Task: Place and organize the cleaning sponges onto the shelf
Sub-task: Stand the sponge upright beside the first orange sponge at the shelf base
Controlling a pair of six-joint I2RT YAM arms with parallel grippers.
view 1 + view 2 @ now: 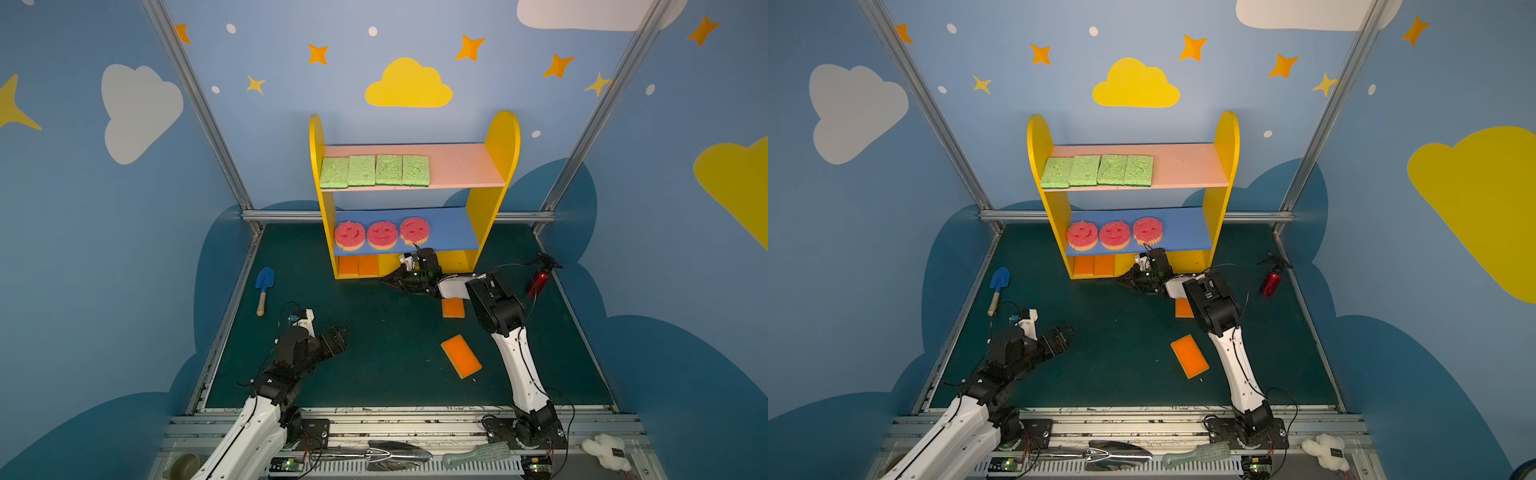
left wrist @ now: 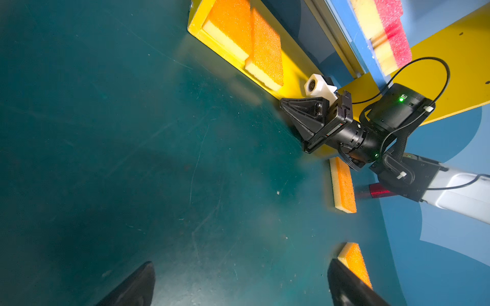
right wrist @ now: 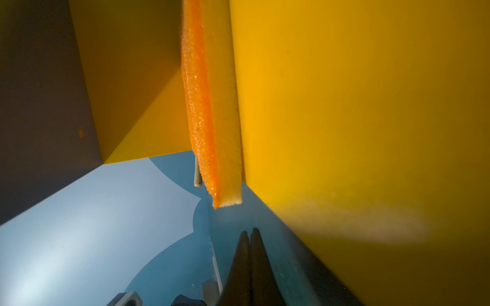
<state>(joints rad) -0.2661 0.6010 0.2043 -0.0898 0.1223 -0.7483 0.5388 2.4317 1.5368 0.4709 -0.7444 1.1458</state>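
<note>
The right gripper sits low at centre frame with its fingers pressed together on nothing. Its tip is right at the front of the shelf, by the yellow base where two orange sponges lie at the left end. Looks like a squaring-up nudge, so it should push slow and flat to keep the near one from riding up. Two floor sponges wait lower right. The left gripper, lower left, hangs empty with its fingers wide apart.

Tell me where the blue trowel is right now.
In a top view the blue trowel lies on the green mat near its left edge, left of the shelf and beyond the open left tool, touching neither.
</note>
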